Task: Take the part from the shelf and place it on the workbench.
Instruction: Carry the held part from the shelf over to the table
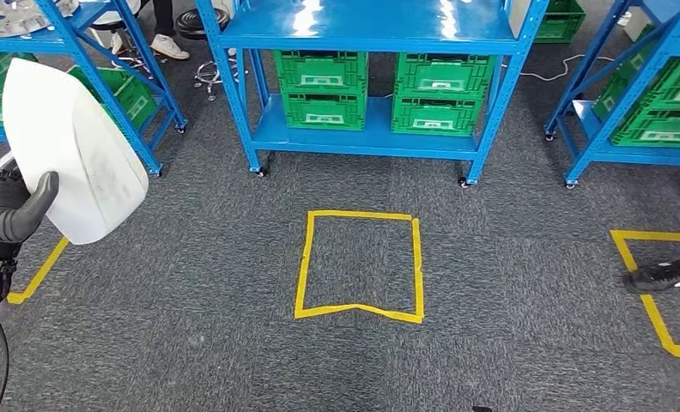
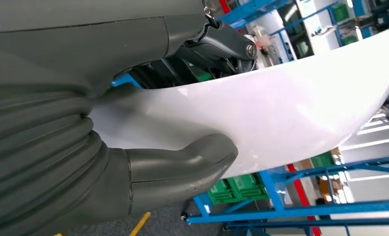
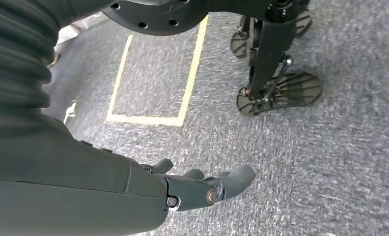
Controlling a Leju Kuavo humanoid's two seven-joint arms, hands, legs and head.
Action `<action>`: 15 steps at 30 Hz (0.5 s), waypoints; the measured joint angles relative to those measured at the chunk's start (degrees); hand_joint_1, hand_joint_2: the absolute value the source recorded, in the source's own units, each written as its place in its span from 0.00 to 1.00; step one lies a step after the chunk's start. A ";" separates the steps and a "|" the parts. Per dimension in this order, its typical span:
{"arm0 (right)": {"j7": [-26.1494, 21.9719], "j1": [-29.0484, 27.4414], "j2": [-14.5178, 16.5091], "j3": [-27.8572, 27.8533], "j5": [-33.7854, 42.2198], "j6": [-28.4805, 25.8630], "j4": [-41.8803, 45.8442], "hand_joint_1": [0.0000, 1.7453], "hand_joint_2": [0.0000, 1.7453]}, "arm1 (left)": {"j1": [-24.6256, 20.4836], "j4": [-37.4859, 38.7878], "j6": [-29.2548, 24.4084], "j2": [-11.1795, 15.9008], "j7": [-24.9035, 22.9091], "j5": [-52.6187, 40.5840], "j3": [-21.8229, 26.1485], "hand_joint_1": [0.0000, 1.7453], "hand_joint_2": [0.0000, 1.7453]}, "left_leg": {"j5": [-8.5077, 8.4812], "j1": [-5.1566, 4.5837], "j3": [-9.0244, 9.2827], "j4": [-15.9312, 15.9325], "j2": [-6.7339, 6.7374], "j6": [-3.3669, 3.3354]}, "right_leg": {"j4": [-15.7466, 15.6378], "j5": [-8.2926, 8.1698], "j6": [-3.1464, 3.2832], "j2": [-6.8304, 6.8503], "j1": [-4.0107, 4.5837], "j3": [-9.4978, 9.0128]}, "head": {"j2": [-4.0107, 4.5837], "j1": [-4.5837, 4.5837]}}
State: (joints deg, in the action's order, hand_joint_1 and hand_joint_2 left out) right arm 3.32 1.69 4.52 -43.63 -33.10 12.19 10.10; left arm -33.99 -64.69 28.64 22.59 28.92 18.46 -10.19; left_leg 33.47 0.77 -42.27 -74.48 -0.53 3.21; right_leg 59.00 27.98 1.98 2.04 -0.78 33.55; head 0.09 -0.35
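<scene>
The left hand (image 1: 15, 210) is raised at the left edge of the head view and grips the part (image 1: 70, 150), a white curved panel held upright, its broad face turned toward the camera. The thick grey thumb (image 1: 27, 213) presses against the panel's lower edge. In the left wrist view the thumb (image 2: 182, 169) lies across the glossy face of the part (image 2: 281, 113) while the darker fingers (image 2: 227, 44) close on it from the far side, so the panel is clamped between them, off the floor and apart from any shelf.

The right hand (image 3: 197, 189) hangs low over the grey carpet (image 3: 340, 162). Its fingers (image 3: 234, 179) are stretched out, slightly apart, and hold nothing.

Ahead on the carpet is a square of yellow tape (image 1: 360, 264), and beyond it stands a blue shelf (image 1: 371, 34) with 4 green crates (image 1: 324, 90) on its lower level. A person's black shoe (image 1: 663, 275) rests by a second tape outline at the right.
</scene>
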 joint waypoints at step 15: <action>0.74 0.44 0.24 0.06 0.69 -0.79 0.00 0.00 1.00 | -4.53 1.98 0.78 -0.77 0.38 -1.10 -0.19 1.00 1.00 | -6.90 -0.16 7.56 15.51 -0.70 -3.49 | 15.65 7.76 -2.66 -1.59 0.53 7.06 | 0.00 0.41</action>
State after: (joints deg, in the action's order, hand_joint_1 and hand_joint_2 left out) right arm 4.07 2.13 4.76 -43.57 -32.41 11.40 10.10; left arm -38.52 -62.71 29.42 21.82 29.30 17.36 -10.38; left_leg 26.57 0.61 -34.71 -58.98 -1.24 -0.28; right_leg 74.65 35.74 -0.67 0.45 -0.26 40.61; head 0.09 0.06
